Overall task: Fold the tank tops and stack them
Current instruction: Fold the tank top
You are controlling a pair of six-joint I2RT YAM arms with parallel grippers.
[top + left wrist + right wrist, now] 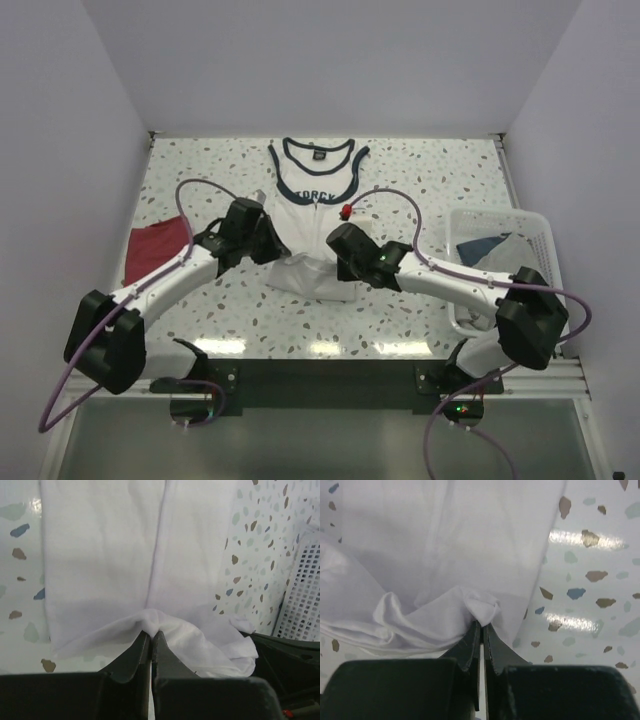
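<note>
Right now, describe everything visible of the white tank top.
The white tank top is soft thin cloth with navy trim at neck and armholes and partly hidden navy chest lettering. It lies on the speckled table, neckline far, sides folded inward. Its near hem is bunched, pinched by the left gripper and the right gripper, both shut on it.

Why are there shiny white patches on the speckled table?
Probably light bouncing off the glossy table: right wrist view, bright streaks beside the white tank top; top view, patches along the table's near edge; left wrist view, one small gleam at top left.
</note>
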